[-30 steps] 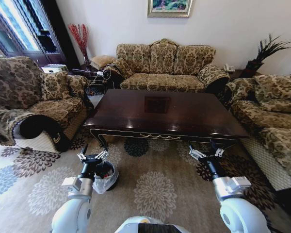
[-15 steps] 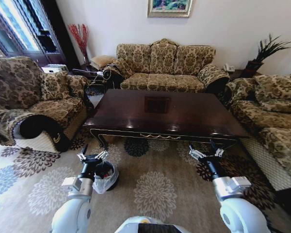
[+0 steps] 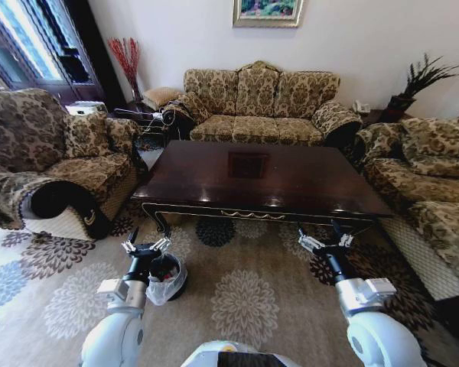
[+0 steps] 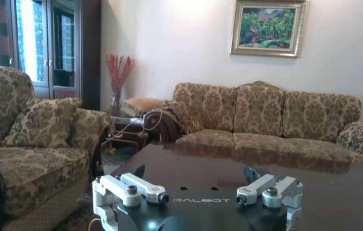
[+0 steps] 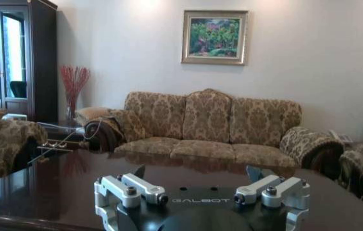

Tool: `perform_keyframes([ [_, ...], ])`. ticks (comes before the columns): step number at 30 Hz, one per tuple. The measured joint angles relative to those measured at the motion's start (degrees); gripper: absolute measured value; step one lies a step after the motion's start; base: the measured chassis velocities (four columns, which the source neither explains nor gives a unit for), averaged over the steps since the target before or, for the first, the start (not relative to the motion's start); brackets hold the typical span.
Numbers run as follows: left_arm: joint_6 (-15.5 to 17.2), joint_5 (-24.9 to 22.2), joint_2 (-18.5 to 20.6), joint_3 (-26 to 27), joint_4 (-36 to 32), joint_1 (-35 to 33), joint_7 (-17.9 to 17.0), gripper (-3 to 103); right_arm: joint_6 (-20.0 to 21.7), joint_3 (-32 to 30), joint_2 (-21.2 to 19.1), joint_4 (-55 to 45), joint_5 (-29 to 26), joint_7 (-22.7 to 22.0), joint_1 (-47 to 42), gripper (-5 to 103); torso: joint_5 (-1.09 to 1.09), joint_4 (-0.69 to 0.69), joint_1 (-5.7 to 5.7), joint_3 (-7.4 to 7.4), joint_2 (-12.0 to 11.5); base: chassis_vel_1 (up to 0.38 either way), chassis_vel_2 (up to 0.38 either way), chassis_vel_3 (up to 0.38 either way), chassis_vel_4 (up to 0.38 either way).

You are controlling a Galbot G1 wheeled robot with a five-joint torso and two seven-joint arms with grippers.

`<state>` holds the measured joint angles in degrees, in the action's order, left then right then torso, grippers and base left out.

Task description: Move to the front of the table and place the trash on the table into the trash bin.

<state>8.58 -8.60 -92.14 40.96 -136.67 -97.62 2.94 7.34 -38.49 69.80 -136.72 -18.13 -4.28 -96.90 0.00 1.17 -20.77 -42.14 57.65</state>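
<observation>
While both arms hang low before the table's near edge, we log: left gripper [image 3: 146,246], fingers spread, empty, directly above the trash bin [image 3: 168,280] on the carpet; right gripper [image 3: 326,241], fingers spread, empty, near the front right leg. Beyond them the table [image 3: 260,183]; we can make out no trash on its top.

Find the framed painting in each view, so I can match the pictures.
Head view: painting at the top edge, on the wall above the sofa.
Left wrist view: upper right, above the sofa.
Right wrist view: upper middle, above the sofa.
Shared landmark: the red twigs left of the sofa.
</observation>
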Motion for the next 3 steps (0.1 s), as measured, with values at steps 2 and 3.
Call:
perform_keyframes([
  [2, 0.0, 0.0, 0.0, 0.0, 0.0, 0.0, 0.0, 100, 0.0, 0.0, 0.0, 0.0, 0.0, 0.0, 0.0, 100, 0.00, 0.00, 0.00, 0.00, 0.0, 0.000, 0.000, 0.000, 0.000],
  [3, 0.0, 0.0, 0.0, 0.0, 0.0, 0.0, 0.0, 100, 0.0, 0.0, 0.0, 0.0, 0.0, 0.0, 0.0, 100, 0.00, 0.00, 0.00, 0.00, 0.0, 0.000, 0.000, 0.000, 0.000],
])
